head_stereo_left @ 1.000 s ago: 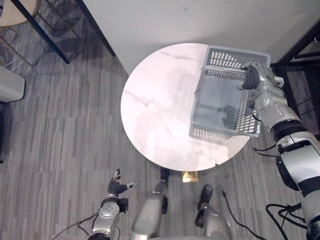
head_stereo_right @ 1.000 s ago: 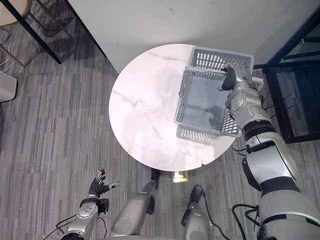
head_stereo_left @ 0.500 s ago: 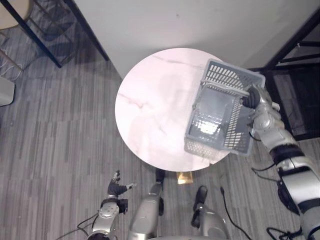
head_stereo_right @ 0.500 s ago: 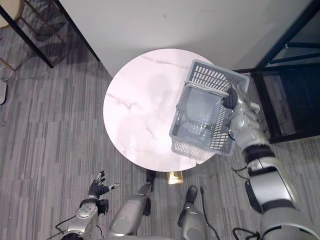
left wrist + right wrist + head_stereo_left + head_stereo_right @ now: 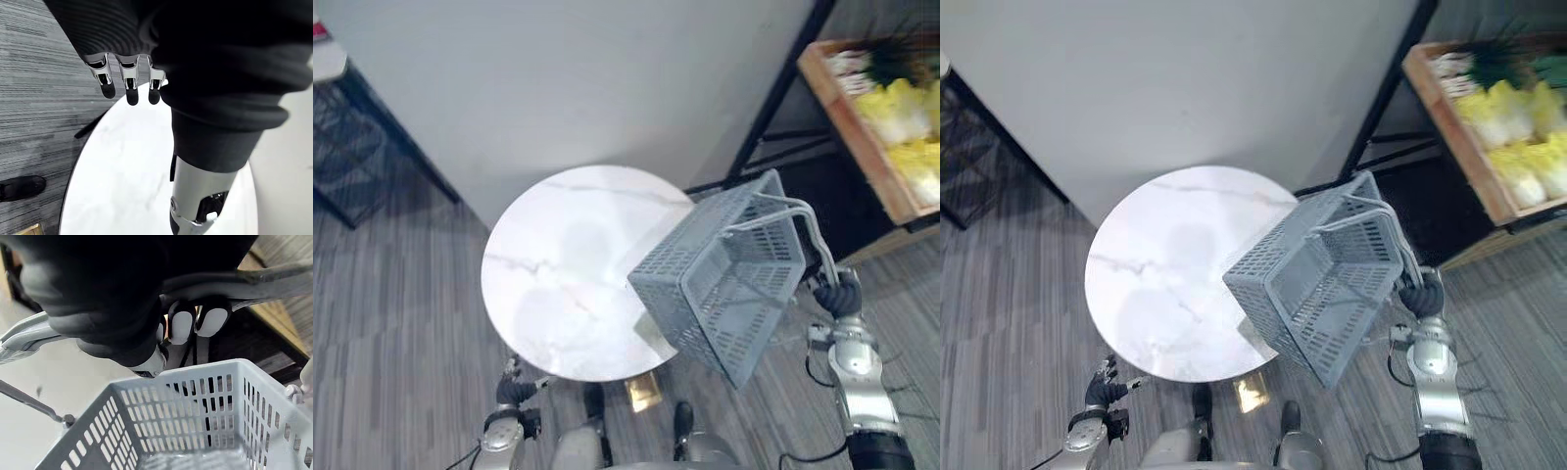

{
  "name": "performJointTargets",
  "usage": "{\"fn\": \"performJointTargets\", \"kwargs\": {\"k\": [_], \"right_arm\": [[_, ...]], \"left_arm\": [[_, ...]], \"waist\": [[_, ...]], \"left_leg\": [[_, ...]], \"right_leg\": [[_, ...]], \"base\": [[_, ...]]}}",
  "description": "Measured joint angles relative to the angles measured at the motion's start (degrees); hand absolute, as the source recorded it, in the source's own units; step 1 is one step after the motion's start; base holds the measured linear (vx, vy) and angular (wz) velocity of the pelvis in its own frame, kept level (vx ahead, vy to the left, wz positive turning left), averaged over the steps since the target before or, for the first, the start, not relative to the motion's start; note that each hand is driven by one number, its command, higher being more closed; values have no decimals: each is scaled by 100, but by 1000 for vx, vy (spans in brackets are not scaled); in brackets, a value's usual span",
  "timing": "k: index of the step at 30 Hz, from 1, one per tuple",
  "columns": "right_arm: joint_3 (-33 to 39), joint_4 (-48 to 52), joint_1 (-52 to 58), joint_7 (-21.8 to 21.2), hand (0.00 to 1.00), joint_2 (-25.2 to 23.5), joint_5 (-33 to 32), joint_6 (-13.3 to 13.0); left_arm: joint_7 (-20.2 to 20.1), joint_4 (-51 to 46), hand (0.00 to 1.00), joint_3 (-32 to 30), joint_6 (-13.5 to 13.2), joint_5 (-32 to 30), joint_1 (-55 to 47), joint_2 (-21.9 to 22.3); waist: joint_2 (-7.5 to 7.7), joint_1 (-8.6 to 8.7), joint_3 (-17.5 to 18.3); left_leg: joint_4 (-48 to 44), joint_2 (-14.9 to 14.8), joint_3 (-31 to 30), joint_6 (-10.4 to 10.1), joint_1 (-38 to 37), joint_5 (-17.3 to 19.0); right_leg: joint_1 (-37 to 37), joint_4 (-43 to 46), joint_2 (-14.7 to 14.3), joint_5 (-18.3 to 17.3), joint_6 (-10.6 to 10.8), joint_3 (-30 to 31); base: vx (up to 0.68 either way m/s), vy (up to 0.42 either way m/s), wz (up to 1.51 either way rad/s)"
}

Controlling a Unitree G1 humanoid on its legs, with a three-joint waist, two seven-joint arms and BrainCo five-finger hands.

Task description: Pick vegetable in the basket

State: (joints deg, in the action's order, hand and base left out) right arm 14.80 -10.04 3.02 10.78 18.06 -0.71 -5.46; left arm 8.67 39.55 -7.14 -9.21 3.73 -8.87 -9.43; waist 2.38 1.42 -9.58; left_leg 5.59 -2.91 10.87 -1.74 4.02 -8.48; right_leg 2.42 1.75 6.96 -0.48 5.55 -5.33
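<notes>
Basket (image 5: 724, 284) hangs tilted over the worktop (image 5: 558, 274) edge from the right hand (image 5: 839, 297); vegetables (image 5: 899, 103) wait on the shelf (image 5: 847, 122), none picked. Left wrist view: left hand (image 5: 128, 81) relaxed, empty. Right wrist view: fingers (image 5: 182, 327) curled round the handle (image 5: 274, 276); basket looks empty.

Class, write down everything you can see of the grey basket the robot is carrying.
The grey basket looks like plastic. It is rectangular, its walls are pierced with rows of slots, and it has two thin looped handles. It hangs tilted in the air, overlapping the edge of the round white table and seemingly held clear of it. The right hand has its fingers curled round the handles, and nothing else appears to touch the basket. No contents show inside.
</notes>
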Motion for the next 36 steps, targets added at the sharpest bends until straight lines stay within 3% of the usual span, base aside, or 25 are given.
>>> {"fn": "performJointTargets", "kwargs": {"k": [2,9,12,13,14,15,17,18,20,21,24,25,26,28,29,30,33,36], "right_arm": [[248,1,237,-96,100,-220,-233,-37],[611,-70,638,-77,100,-620,-467,-39],[652,-318,519,51,100,-836,-601,-57],[749,-364,548,150,100,-972,-668,-57],[751,-450,507,237,100,-1012,-722,-56],[739,-495,522,288,100,-1097,-761,-55],[760,-497,673,369,100,-1178,-781,-41],[756,-500,689,438,100,-1225,-793,-29],[739,-495,655,487,100,-1261,-828,-27],[743,-369,570,524,100,-1221,-900,-34],[790,-311,554,567,100,-1043,-996,-57],[792,-311,610,581,100,-1031,-1018,-58],[790,-307,659,571,100,-1058,-1051,-62],[840,-252,654,554,100,-1100,-1054,-61],[808,-181,656,528,100,-1100,-1057,-53],[780,-166,656,524,100,-1102,-1057,-52],[735,-168,652,499,100,-1140,-1057,-53],[766,-400,648,392,100,-1143,-1046,-58]], "left_arm": [[-16,-14,0,-35,4,-2,-90,21],[-101,-88,0,-98,14,-5,-294,34],[-78,-158,0,-281,33,5,-355,9],[-74,-304,0,-369,55,5,-351,9],[-61,-438,0,-481,45,8,-332,50],[-21,-549,0,-542,30,8,-325,14],[21,-706,0,-654,28,12,-364,29],[31,-746,0,-676,29,12,-392,38],[31,-821,0,-677,32,21,-411,93],[29,-940,0,-647,43,38,-451,336],[19,-988,0,-292,62,67,-523,592],[24,-996,0,-159,64,82,-554,593],[22,-997,0,-58,68,83,-520,592],[14,-1034,0,20,71,82,-464,608],[15,-1141,0,-4,70,82,-565,615],[17,-1212,0,-35,69,82,-617,618],[20,-1244,0,-56,60,128,-725,609],[21,-1038,0,-85,57,132,-691,587]], "waist": [[-68,104,109],[-197,118,187],[-101,113,122],[-162,134,120],[-244,89,83],[-252,124,50],[-146,86,50],[-117,30,60],[-62,-113,58],[-229,-292,59],[-615,-207,-10],[-610,-201,-6],[-425,-190,-72],[-361,-170,-113],[-345,-141,-124],[-374,-131,-114],[-410,-127,-107],[-443,-58,-31]], "left_leg": [[15,-3,95,-15,-102,30],[17,-20,595,-11,-257,123],[-57,28,893,-18,-40,107],[-261,-74,925,181,154,103],[-338,-247,988,285,271,114],[-590,-350,911,325,471,142],[-814,-350,789,343,560,155],[-977,-388,752,342,693,155],[-1251,-452,780,326,964,144],[-1373,-658,886,157,1280,26],[-1151,-917,559,-142,1361,-190],[-942,-925,470,-334,1282,-37],[-983,-864,500,-611,1311,307],[-1760,-802,442,-487,1435,327],[-2376,-822,387,-279,1372,511],[-2610,-828,316,-219,1270,719],[-2605,-748,139,-318,612,1528],[-1830,-598,75,-366,306,1385]], "right_leg": [[-40,6,2,-23,33,93],[109,53,-13,17,87,578],[601,316,45,144,5,765],[583,157,78,79,-81,569],[762,642,128,-203,-425,217],[1068,1866,221,-425,-390,6],[988,3301,419,-951,-220,-77],[760,3607,440,-1171,-72,-70],[422,3043,395,-1405,104,-101],[238,2067,146,-1671,49,-334],[245,2055,-204,-1629,-117,-598],[306,2164,-238,-1654,-199,-668],[326,2061,-91,-1596,-362,-805],[396,2051,38,-1490,-514,-886],[454,2021,18,-1418,-544,-890],[475,2028,2,-1397,-559,-884],[514,2008,-35,-1303,-512,-802],[387,1610,-73,-1020,-361,-767]], "base": [[-31,9,-28],[-51,18,-33],[-63,28,-50],[-24,-39,-12],[-19,-65,6],[2,-77,12],[-19,-142,39],[-58,-196,24],[-151,-225,-25],[-194,-212,-48],[-242,-154,12],[-333,-127,45],[-229,-74,40],[-215,-95,37],[-186,-105,14],[-134,-51,-1],[-120,45,-9],[-84,99,-4]]}}
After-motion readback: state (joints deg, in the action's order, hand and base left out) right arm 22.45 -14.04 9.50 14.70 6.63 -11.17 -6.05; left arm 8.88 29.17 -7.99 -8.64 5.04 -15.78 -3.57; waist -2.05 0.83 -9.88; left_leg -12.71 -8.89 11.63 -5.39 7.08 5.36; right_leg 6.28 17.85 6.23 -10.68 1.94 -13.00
